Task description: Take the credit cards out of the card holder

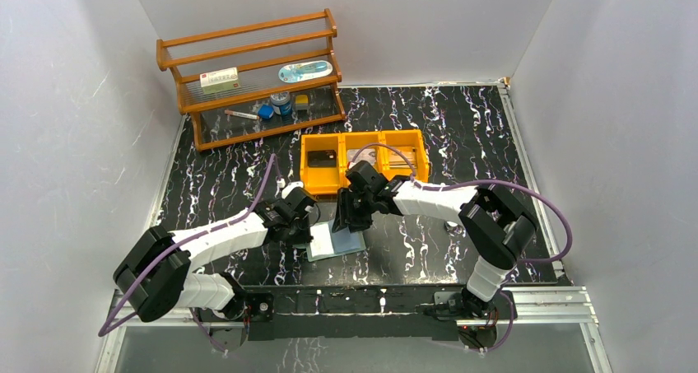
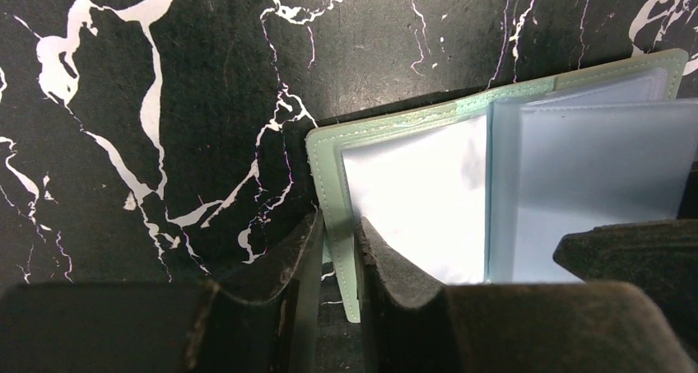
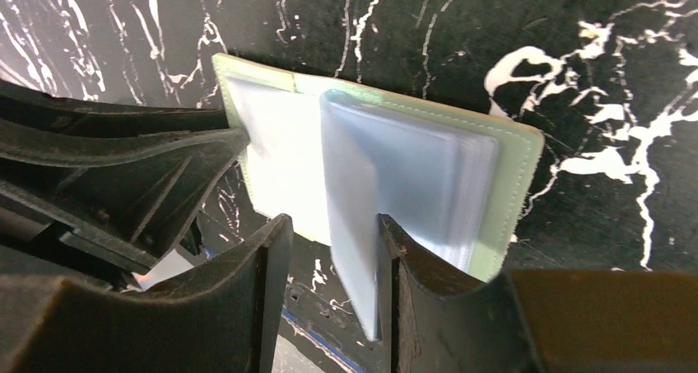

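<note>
Pale teal-grey translucent card holder (image 1: 337, 241) lies open just nearside of the orange three-compartment plastic bin (image 1: 383, 133). Left hand (image 2: 337, 225) pinches its cover, right hand (image 3: 333, 221) half-open astride one sleeve (image 3: 350, 167). Risk: clamping bare sleeve drags the holder loose.

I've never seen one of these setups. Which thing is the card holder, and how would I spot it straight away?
On the black marbled table, look just below the orange bin in the overhead view. The card holder lies open there: a pale mint-green cover with clear plastic sleeves, the only flat booklet on the table.
</note>
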Robot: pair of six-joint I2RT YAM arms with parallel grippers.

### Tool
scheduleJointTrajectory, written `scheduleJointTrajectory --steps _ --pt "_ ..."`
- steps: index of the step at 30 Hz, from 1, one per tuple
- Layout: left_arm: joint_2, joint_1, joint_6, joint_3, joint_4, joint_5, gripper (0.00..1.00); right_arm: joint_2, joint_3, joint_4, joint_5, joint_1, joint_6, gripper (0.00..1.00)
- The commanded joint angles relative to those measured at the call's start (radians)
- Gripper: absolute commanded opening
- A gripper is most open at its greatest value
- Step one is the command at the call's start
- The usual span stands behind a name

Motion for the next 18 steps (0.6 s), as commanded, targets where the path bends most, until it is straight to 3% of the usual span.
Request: scheduleJointTrajectory --steps 1,18 --pt "-0.007 0.002 0.004 0.023 -0.001 0.015 0.19 -0.033 0.026 0.070 -0.074 0.002 -0.002 0.49" --pt "-0.028 0.001 -0.021 0.013 -0.018 -0.014 0.19 0.149 0.056 0.232 -0.317 0.024 0.043 0.56"
